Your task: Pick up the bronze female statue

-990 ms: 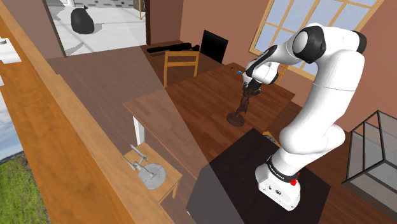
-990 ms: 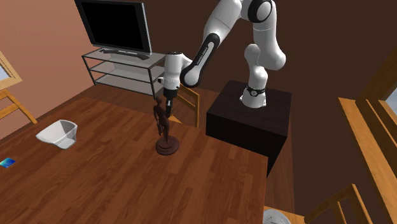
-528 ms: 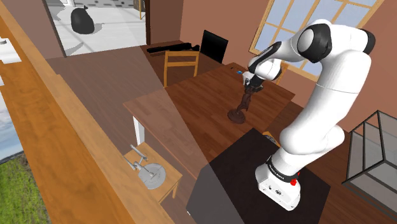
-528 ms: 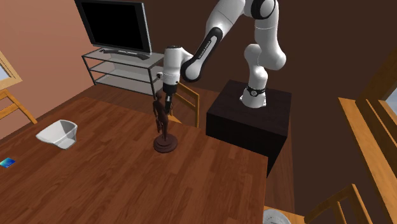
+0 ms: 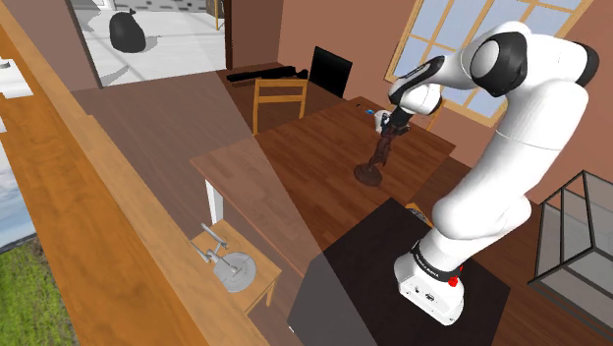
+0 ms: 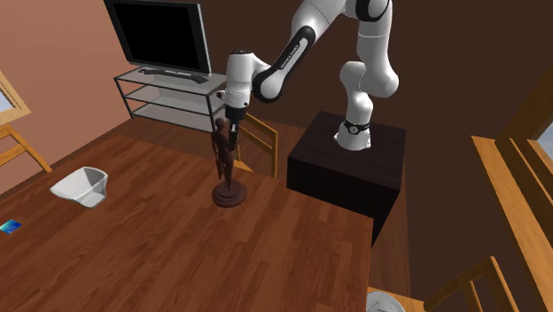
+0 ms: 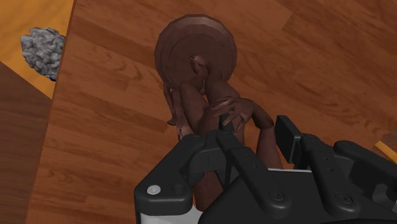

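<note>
The dark bronze-brown female statue [image 6: 223,158] stands upright on its round base [image 6: 229,194] over the wooden table [image 6: 151,253]. My gripper [image 6: 228,131] comes down from above and is shut on the figure's upper body. In the shoulder view the statue [image 5: 378,154] hangs under the gripper [image 5: 390,127], its base looking just clear of the tabletop [image 5: 305,147]. Along the wrist view, the black fingers [image 7: 284,136] clasp the figure [image 7: 210,105], with the round base [image 7: 197,52] beyond it. The statue's head is hidden by the hand.
A white bowl-like container [image 6: 81,186] and a small blue item [image 6: 11,227] lie at the table's far side. A wooden chair [image 6: 259,142] stands near the black stand [image 6: 346,173]. A television [image 6: 162,35] tops a shelf unit [image 6: 168,96]. A grey lump [image 7: 43,49] lies off the table edge.
The gripper has risen a little with the statue held in it; the base has come up off the table and drifted slightly toward the television side.
</note>
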Available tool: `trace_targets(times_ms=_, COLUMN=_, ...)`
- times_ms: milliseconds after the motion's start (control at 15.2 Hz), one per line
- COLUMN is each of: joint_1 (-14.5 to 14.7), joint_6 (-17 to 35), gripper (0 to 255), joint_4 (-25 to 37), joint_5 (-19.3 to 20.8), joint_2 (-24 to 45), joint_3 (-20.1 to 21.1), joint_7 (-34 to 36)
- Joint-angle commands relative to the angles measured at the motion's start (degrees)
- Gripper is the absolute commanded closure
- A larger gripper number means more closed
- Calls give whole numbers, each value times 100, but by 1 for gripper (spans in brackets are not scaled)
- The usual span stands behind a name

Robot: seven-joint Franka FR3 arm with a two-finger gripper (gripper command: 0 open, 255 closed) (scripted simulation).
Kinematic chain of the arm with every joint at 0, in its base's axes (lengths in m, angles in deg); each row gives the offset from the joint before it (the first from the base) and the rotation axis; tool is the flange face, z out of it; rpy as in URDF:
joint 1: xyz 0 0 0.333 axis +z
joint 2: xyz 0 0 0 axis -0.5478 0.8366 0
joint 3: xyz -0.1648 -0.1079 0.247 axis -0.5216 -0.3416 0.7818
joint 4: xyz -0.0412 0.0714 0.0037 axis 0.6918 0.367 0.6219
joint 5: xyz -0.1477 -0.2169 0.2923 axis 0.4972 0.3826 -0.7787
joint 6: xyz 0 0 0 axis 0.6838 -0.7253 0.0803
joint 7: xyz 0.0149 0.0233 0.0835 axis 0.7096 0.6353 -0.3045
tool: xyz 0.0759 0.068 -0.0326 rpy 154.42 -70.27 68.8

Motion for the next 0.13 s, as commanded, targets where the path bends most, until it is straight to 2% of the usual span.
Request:
trace_targets(times_ms=0, joint_1=16, joint_6=-85, gripper=255, joint_4=26, joint_5=75, joint_2=-85, joint_3=-30, joint_7=56)
trace_targets(times_ms=66, joint_1=15, joint_6=-84, gripper=255, joint_4=26, joint_5=75, joint_2=-85, joint_3=-30, joint_7=56)
